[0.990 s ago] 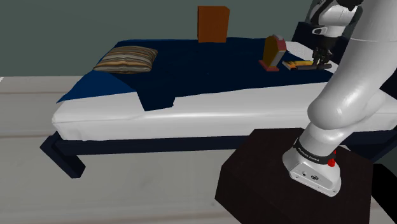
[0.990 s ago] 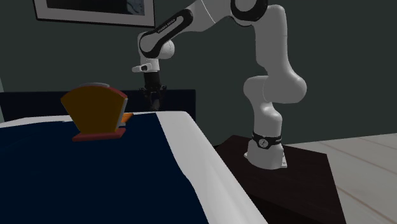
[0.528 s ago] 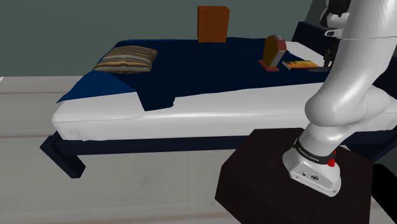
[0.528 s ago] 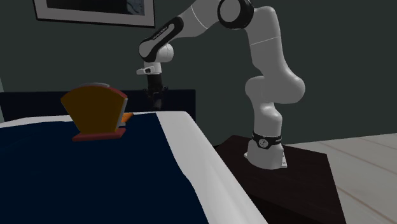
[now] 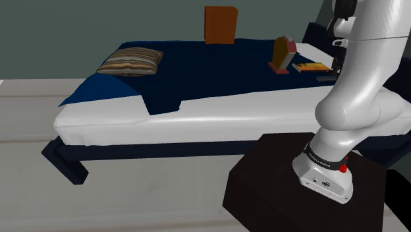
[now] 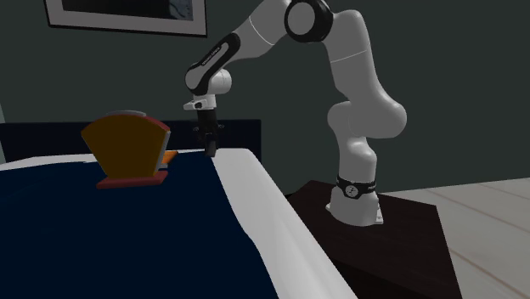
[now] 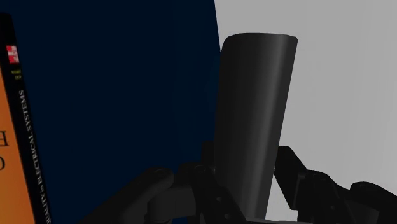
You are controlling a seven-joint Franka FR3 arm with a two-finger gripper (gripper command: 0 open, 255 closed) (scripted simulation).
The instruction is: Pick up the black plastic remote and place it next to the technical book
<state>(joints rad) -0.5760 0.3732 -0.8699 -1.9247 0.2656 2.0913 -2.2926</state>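
**On the bed (image 5: 197, 125), at the blanket's border: remote (image 7: 254, 121) gripped, book (image 7: 19, 159) alongside**

Remote first. It sits squarely between the two black fingers (image 7: 289, 175), and both press on its sides, so the gripper (image 7: 245, 184) is closed around it in a narrow clasp. It's dark grey, rounded at the far end, and runs out ahead of the hand. Beneath it is the line where the navy blanket (image 7: 127, 83) meets the white sheet (image 7: 343, 83), and the remote lies right along that line. Whether it touches the bedding, I can't tell. Near it, across a strip of blanket, is the book, with an orange cover and a dark spine with small lettering, roughly parallel to the remote.

Over to the second exterior view. The gripper points straight down at the blanket's border, low over the bedding. The book's orange corner peeks out just to that view's left, from behind an orange-brown wedge (image 6: 127, 144) on a red base. The white arm (image 6: 340, 76) arches over from its stand (image 6: 399, 229) at that view's right. A framed picture (image 6: 127, 13) hangs on the wall (image 6: 442, 51) above.

Shoulder view now. The book lies flat near the bed's far right corner, with the wedge just to its left. A striped pillow (image 5: 130, 60) sits well apart on the other side. A brown box (image 5: 220, 25) stands upright at the back of the bed.
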